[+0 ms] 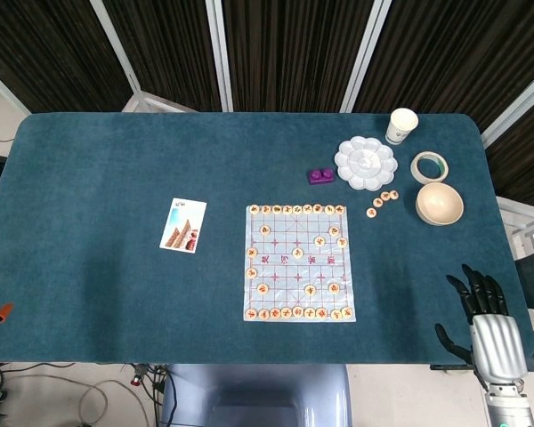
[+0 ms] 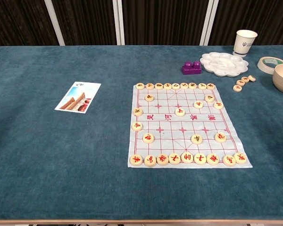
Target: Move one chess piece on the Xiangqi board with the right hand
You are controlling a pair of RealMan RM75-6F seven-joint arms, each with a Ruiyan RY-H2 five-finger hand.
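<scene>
The white Xiangqi board (image 1: 285,267) (image 2: 167,127) lies flat in the middle of the blue table, with round wooden pieces (image 1: 297,253) (image 2: 179,112) along its near and far rows and scattered between. My right hand (image 1: 485,316) shows only in the head view, at the table's near right corner, well to the right of the board. Its dark fingers are spread and hold nothing. Only the tip of the left hand appears, at the head view's left edge.
At the far right stand a paper cup (image 1: 401,124), a white palette (image 1: 365,163), a tape roll (image 1: 429,166), a beige bowl (image 1: 439,204), a purple block (image 1: 319,176) and four spare pieces (image 1: 381,200). A picture card (image 1: 183,225) lies left of the board.
</scene>
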